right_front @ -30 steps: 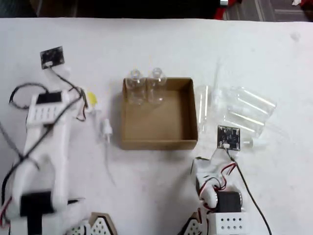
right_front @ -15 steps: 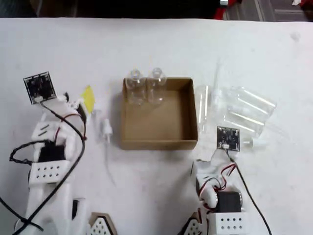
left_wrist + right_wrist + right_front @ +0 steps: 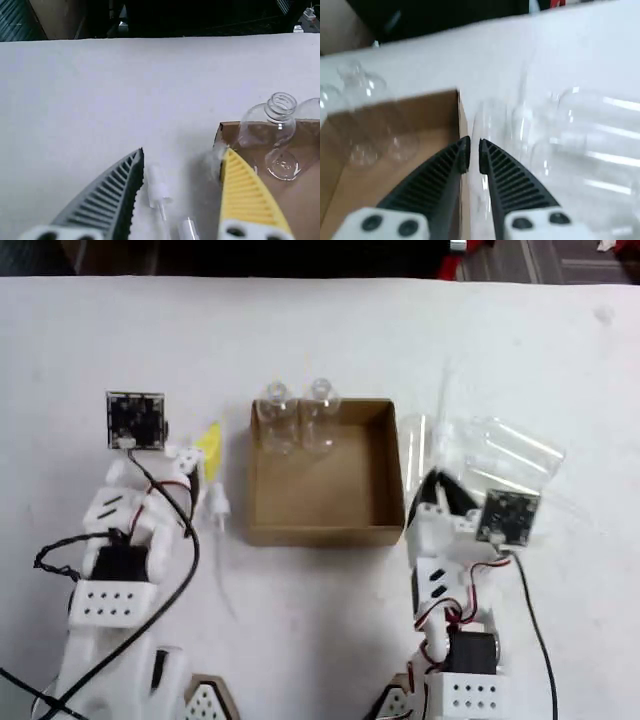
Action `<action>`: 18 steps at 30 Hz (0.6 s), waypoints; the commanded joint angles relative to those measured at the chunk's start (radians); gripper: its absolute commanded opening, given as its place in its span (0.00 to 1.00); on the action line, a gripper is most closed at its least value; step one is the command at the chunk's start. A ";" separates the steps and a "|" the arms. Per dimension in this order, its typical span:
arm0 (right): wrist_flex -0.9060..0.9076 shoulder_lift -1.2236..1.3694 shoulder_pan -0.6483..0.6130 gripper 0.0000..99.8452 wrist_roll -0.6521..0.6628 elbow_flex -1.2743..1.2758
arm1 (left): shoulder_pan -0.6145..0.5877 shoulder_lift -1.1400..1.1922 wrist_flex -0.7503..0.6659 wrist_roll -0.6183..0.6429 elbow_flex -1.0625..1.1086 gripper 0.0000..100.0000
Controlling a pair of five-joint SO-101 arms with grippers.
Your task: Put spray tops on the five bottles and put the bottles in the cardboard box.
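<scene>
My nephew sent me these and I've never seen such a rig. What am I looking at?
Two small robot arms sit side by side at a white table. One picture looks down from above; the other two come from a camera on each arm's wrist. The left claw is open over a spray top lying on the table. The right claw, shut and empty, is beside the cardboard box. Two clear bottles stand inside the box; more bottles lie on the table beyond its right side.
</scene>
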 commanded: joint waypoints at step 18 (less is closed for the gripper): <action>-0.375 -0.001 0.314 0.06 0.095 0.008 | 0.022 -0.058 0.023 0.029 -0.006 0.23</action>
